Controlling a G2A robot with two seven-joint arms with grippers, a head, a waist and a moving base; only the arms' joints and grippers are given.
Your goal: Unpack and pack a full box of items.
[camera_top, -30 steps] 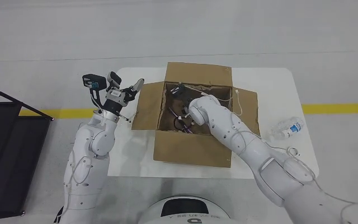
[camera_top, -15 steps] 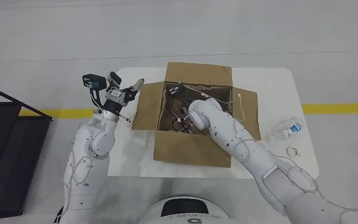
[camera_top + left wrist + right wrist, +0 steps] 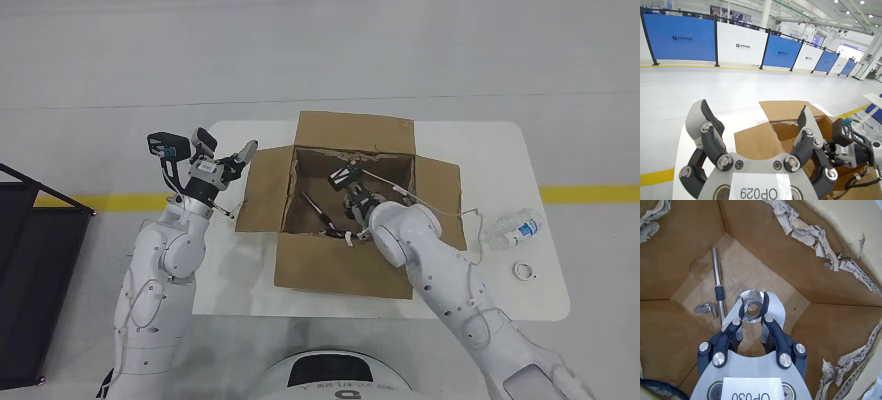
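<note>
metal flange (image 3: 748,294) inside the cardboard box (image 3: 352,131), seemingly clear of the box floor, taken by its raised centre hub in the right gripper (image 3: 753,301): jaws clamped on the hub, one pad on each side.

looks like solid machined steel, so probably heavy for its size, stiff, and slick on the polished faces (some help there from the ribbed pads). seems a sound place to hold, with two opposed curved walls close to the centre of mass. likely to tip or slide out if taken by the thin outer rim instead. not fragile, but liable to dent the cardboard or strike the tabletop (image 3: 480,140) hard if dropped. calls for a firm squeeze and a level carry over the box wall.

steel rod (image 3: 716,266) with a dark sleeve and a small bracket (image 3: 704,309) flat on the box floor, just beside each other. both thin and low, so probably harder to pinch than the flange.

left gripper (image 3: 753,109) over the table's left edge: jaws wide apart, nothing between them.
</note>
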